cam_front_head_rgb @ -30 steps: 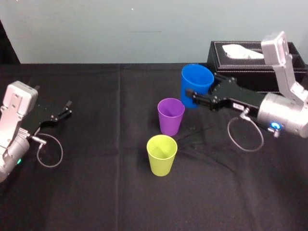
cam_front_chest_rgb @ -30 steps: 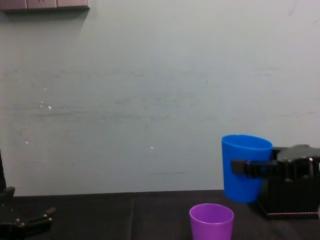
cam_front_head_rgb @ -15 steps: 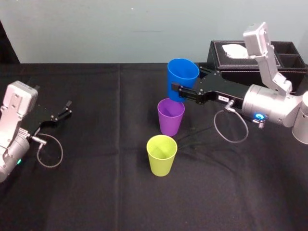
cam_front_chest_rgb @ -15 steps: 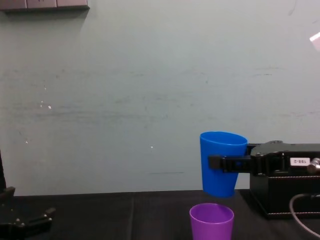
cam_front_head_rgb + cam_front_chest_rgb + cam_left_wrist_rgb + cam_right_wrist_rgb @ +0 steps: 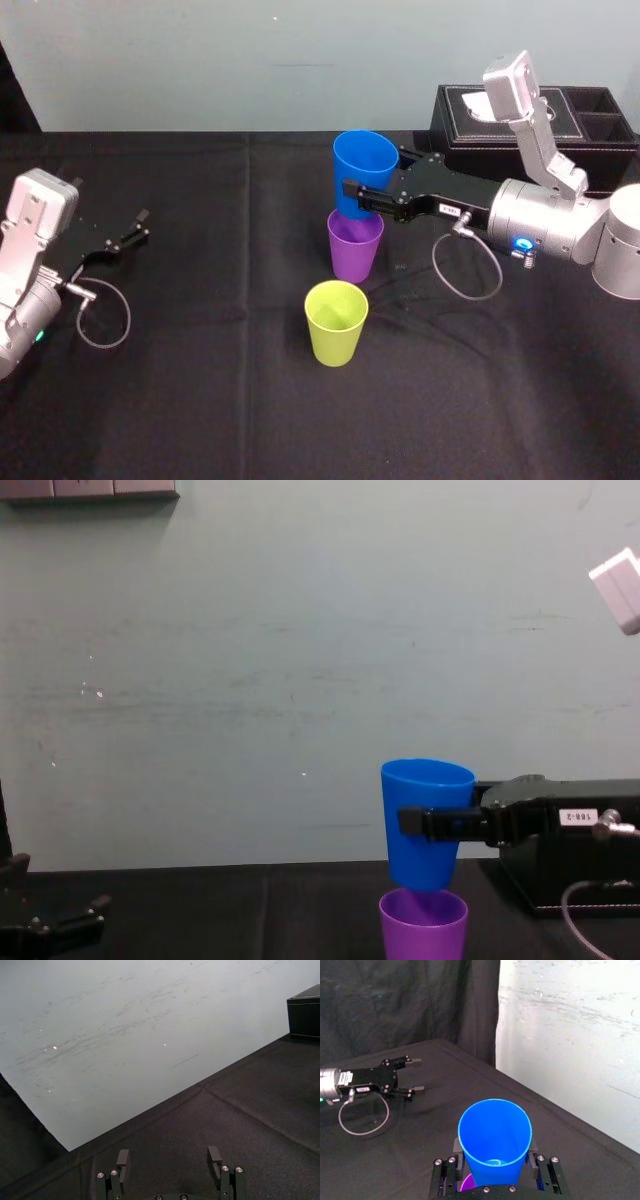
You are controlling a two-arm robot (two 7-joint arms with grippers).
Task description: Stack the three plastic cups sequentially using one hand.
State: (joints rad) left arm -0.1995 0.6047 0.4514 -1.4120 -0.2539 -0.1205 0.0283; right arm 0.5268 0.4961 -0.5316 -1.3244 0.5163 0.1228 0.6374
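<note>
While labelled 188-2, right gripper (image 5: 411, 822) grips blue cup (image 5: 426, 788).

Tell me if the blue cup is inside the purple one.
Barely: base of the blue cup meets the rim of the purple cup; right gripper shut on it.

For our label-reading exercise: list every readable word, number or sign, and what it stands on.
"188-2": white label on the right end effector, which holds the blue cup; chest view.
Same label in the head view: too small to read.
Left end effector, parked at left: no readable text.
</note>
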